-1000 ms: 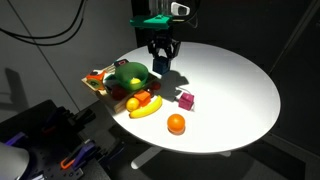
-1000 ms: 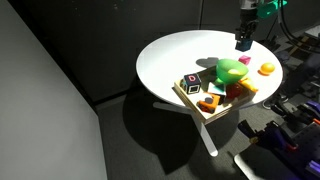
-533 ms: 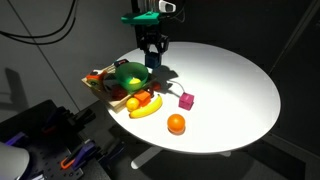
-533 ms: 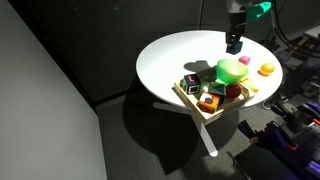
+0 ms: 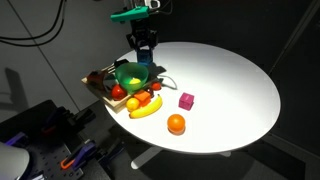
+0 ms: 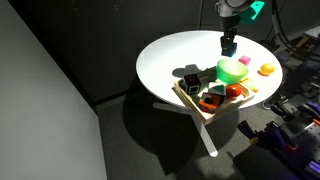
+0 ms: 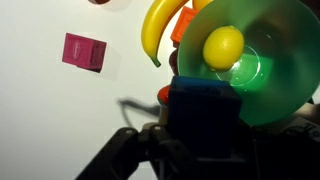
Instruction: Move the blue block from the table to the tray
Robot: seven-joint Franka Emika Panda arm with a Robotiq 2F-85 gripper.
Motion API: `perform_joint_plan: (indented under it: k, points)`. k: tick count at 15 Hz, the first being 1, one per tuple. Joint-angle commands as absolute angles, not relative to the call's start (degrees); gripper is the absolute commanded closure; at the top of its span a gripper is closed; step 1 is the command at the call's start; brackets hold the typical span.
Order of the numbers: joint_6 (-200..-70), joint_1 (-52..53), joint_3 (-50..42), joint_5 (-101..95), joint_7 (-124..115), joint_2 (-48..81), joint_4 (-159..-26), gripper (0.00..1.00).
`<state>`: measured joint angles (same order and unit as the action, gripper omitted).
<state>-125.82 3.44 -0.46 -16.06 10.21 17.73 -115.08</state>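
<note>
— Where's the block?
— Your gripper (image 7: 205,125) has it: the jaws are clamped on the blue block (image 7: 205,100), and it's held up off the table (image 5: 220,85).
— Over what?
— You're hanging at the rim of the green bowl (image 7: 265,75), which has a lemon (image 7: 223,47) in it, at the tray (image 6: 187,102). The magenta cube (image 7: 84,52) lies apart on the table.

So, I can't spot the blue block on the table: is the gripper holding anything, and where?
The gripper holds the blue block, apparently pinched by its opposite sides, beside the green bowl.
</note>
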Motion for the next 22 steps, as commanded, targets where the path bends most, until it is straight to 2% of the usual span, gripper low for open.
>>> perform_joint_plan:
  k: [1,22]
  points:
    - [-125.4,4.97,1.06,-19.12,9.43,14.23,-118.61,0.7]
    - [-125.14,9.98,9.04,-18.97,11.93,13.35,-122.55,0.7]
